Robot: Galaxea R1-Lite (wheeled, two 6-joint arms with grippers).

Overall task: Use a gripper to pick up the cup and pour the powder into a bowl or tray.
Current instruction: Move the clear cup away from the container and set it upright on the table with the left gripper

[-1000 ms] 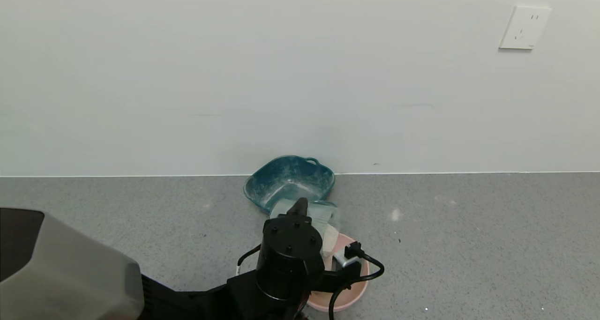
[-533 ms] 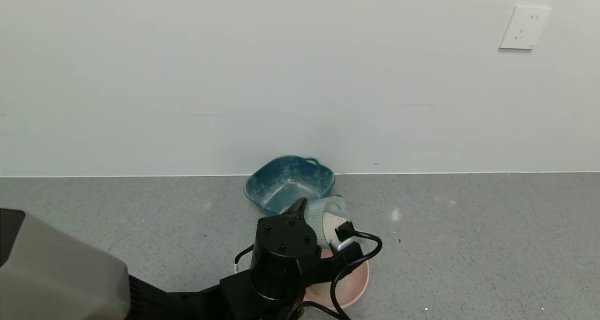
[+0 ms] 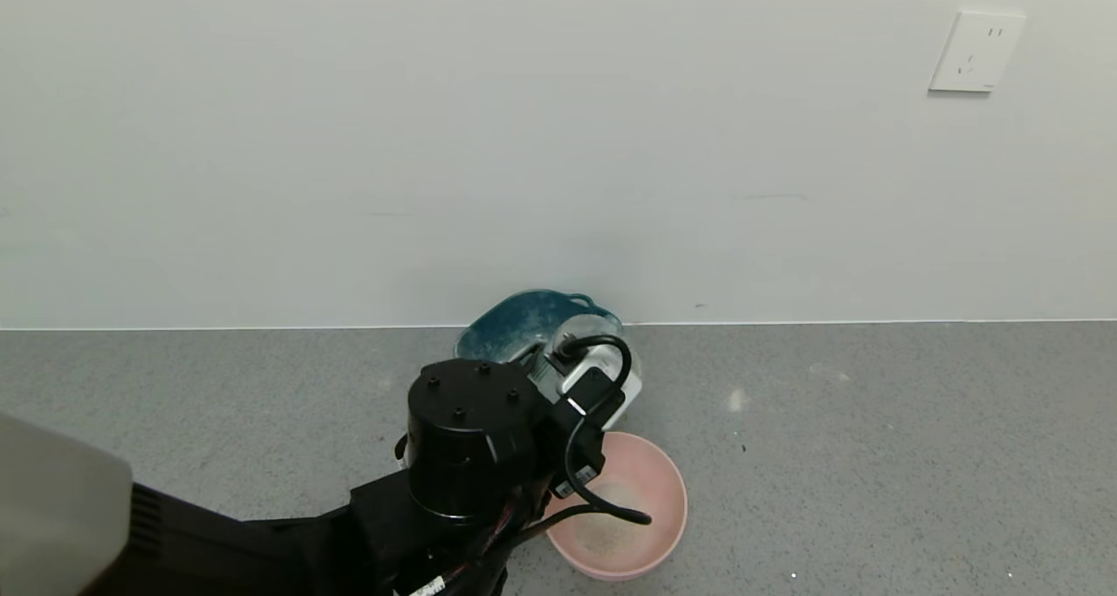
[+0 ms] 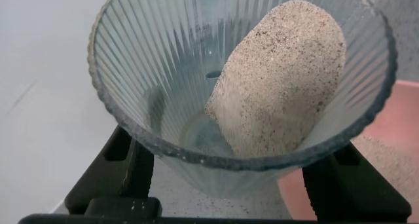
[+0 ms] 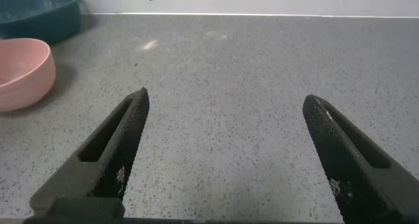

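Observation:
My left gripper (image 3: 563, 378) is shut on the ribbed translucent cup (image 3: 621, 385) and holds it above the table between the teal tray and the pink bowl (image 3: 668, 491). In the left wrist view the cup (image 4: 150, 60) fills the picture between the black fingers (image 4: 121, 162). Beige powder (image 4: 281, 73) lies heaped against one side of its wall. A thin patch of powder (image 3: 611, 535) lies on the bowl's floor, and the bowl's edge (image 4: 399, 126) shows beside the cup. My right gripper (image 5: 226, 99) is open and empty over bare table.
A dark teal tray (image 3: 510, 325) with a small handle stands against the wall, just behind the cup, dusted with powder. From the right wrist view the pink bowl (image 5: 19, 70) and teal tray (image 5: 39, 11) sit off to one side. The grey speckled table (image 3: 873, 448) spreads out on the right.
The left arm has swung the cup up and back from over the bowl toward the teal tray. The bowl is now uncovered and shows powder inside.

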